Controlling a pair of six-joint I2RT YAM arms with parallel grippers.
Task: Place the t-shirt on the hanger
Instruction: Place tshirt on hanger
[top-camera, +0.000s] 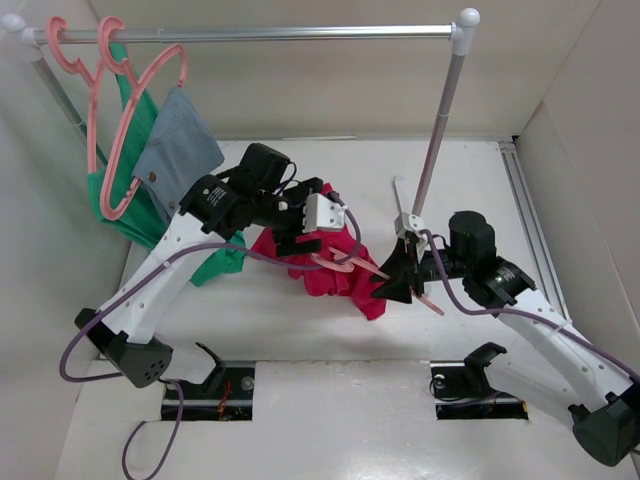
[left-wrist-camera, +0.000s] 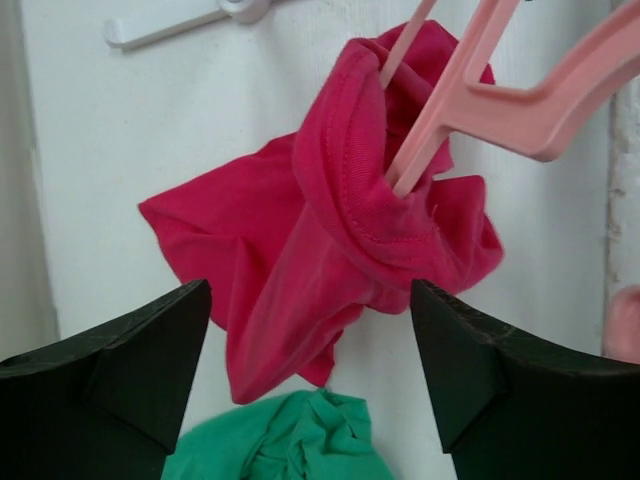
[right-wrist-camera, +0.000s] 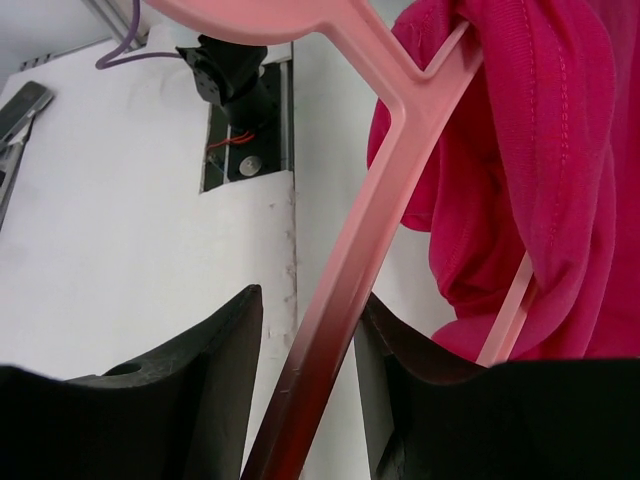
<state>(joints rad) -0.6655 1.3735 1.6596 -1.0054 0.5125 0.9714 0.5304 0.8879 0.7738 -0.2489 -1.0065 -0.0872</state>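
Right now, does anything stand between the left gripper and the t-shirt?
Nothing visible does. In the left wrist view the open left gripper faces the t-shirt directly. The hanger enters the shirt's opening at the upper right, and the green garment lies past its lower edge; neither is in the path.

A white table (top-camera: 260, 320) is enclosed by white walls (top-camera: 330, 90); a metal rail (top-camera: 280, 33) is set above and beyond the jaws of the left gripper (top-camera: 300, 240), its post (top-camera: 440, 130) just beyond those of the right gripper (top-camera: 405, 272).
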